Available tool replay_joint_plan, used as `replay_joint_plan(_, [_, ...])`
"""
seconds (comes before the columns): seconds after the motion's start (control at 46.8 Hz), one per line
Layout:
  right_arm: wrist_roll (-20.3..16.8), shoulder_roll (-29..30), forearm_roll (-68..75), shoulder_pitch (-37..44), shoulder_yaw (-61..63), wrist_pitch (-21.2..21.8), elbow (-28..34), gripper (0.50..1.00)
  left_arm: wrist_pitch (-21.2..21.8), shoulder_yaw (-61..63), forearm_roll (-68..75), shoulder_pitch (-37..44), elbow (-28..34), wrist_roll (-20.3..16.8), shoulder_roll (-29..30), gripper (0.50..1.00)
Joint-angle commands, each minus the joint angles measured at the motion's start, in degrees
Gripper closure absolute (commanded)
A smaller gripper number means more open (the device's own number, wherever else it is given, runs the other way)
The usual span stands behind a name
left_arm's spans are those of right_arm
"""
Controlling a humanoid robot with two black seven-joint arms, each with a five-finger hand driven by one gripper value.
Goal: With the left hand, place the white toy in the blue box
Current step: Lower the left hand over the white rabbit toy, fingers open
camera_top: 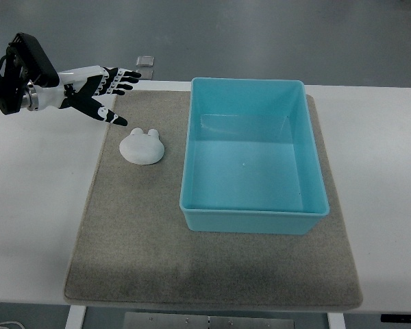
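A white toy (142, 146) with two small ears lies on the grey mat (137, 233), just left of the blue box (253, 219). The box is light blue, open-topped and holds nothing. My left hand (108, 92) comes in from the upper left, its fingers spread and holding nothing. It hovers over the mat's far left corner, above and to the left of the toy, apart from it. The right arm does not show.
The mat lies on a white table (34, 205). A small square grey object (145, 61) lies beyond the table's far edge. The floor shows at the back.
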Motion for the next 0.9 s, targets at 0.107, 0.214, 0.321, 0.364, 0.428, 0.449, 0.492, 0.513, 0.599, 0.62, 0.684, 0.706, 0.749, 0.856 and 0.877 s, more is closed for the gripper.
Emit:
replay_joint_plan(0.107, [0.0,0.0,0.0,0.0,0.0,0.0,0.0,0.564,0.3,0.5,12.5,0.0,-4.7,0.0,-0.4,0.516])
replay_joint_plan(0.214, [0.0,0.0,0.0,0.0,0.0,0.0,0.0,0.564,1.6,0.5,18.0,0.9,-7.0,0.0,-0.6,0.519])
replay_joint_plan(0.321, [0.0,0.0,0.0,0.0,0.0,0.0,0.0,0.564,6.3,0.6,22.8,1.7,-8.8,0.0,-0.8,0.516])
replay_joint_plan(0.364, [0.0,0.0,0.0,0.0,0.0,0.0,0.0,0.564,8.1,0.6,24.4,1.9,-9.2,0.0,-1.0,0.516])
replay_joint_plan(0.428, [0.0,0.0,0.0,0.0,0.0,0.0,0.0,0.564,9.4,0.7,26.1,2.3,-9.5,0.0,-1.2,0.516])
replay_joint_plan(0.449, [0.0,0.0,0.0,0.0,0.0,0.0,0.0,0.564,9.4,0.6,26.3,2.5,-9.6,0.0,-1.3,0.516])
replay_joint_plan(0.492, [0.0,0.0,0.0,0.0,0.0,0.0,0.0,0.564,9.3,0.7,26.4,2.8,-9.7,0.0,-1.3,0.514])
replay_joint_plan(0.513, [0.0,0.0,0.0,0.0,0.0,0.0,0.0,0.564,9.3,0.7,26.5,2.9,-10.0,0.0,-1.4,0.514])
replay_joint_plan(0.599, [0.0,0.0,0.0,0.0,0.0,0.0,0.0,0.564,9.3,1.0,26.8,3.7,-10.7,0.0,-1.3,0.514])
replay_joint_plan(0.62, [0.0,0.0,0.0,0.0,0.0,0.0,0.0,0.564,9.3,1.0,27.0,3.9,-10.7,0.0,-1.3,0.514])
replay_joint_plan(0.684, [0.0,0.0,0.0,0.0,0.0,0.0,0.0,0.564,9.3,1.1,27.5,4.1,-10.8,0.0,-1.4,0.514])
replay_joint_plan(0.706, [0.0,0.0,0.0,0.0,0.0,0.0,0.0,0.564,9.3,1.2,27.7,4.1,-10.8,0.0,-1.4,0.514])
replay_joint_plan(0.749, [0.0,0.0,0.0,0.0,0.0,0.0,0.0,0.564,9.3,1.2,27.8,4.2,-10.8,0.0,-1.4,0.514])
replay_joint_plan(0.856, [0.0,0.0,0.0,0.0,0.0,0.0,0.0,0.564,9.3,1.3,28.1,4.3,-10.8,0.0,-1.4,0.514])
replay_joint_plan(0.877, [0.0,0.0,0.0,0.0,0.0,0.0,0.0,0.564,9.3,1.5,28.2,4.3,-10.8,0.0,-1.4,0.514])
